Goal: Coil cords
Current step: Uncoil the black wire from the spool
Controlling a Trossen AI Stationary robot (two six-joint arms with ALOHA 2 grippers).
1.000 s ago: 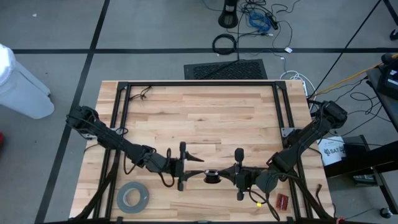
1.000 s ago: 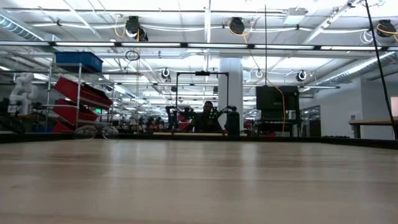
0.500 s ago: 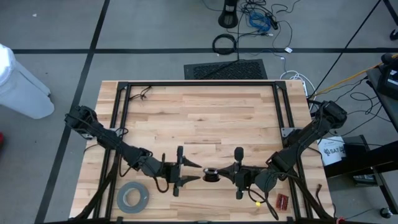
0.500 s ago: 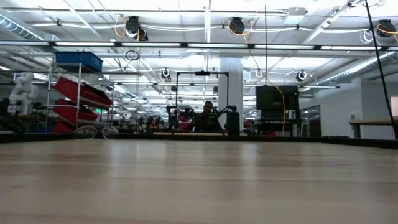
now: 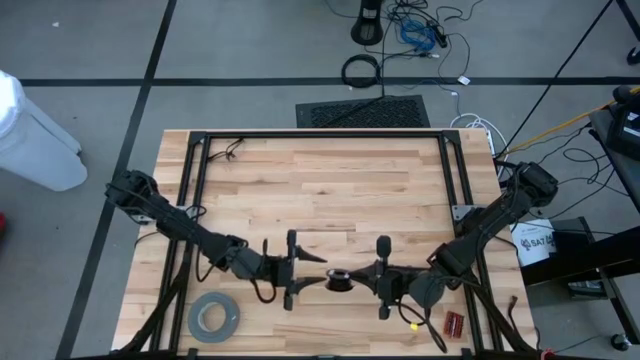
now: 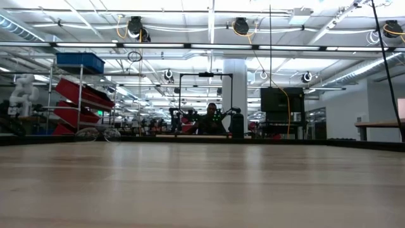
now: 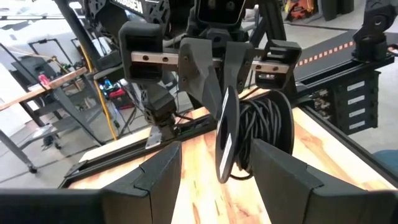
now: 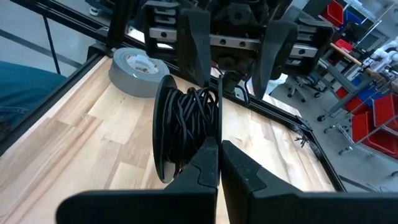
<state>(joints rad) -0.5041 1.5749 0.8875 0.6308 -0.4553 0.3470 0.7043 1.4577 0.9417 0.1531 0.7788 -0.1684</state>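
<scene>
The cord, a thin black wire, is wound in a coil next to a small round black disc. It hangs above the table's near middle. My right gripper comes from the table's right side and is shut on the disc. My left gripper faces it from the left. It is open, one finger pointing at the coil and the other off toward the table's far side, both a little short of the coil. The low view shows neither gripper. My right gripper pinches the disc's thin rim between its two shut fingers. The fingers come nearly level from the table's right side. The disc stands on edge, with the wound cord beside it, lifted clear of the table.
A wide grey tape roll lies at the near left corner. A small red object lies at the near right. Black frame rails run along the table's far edge and both sides. The wooden top's far half lies bare.
</scene>
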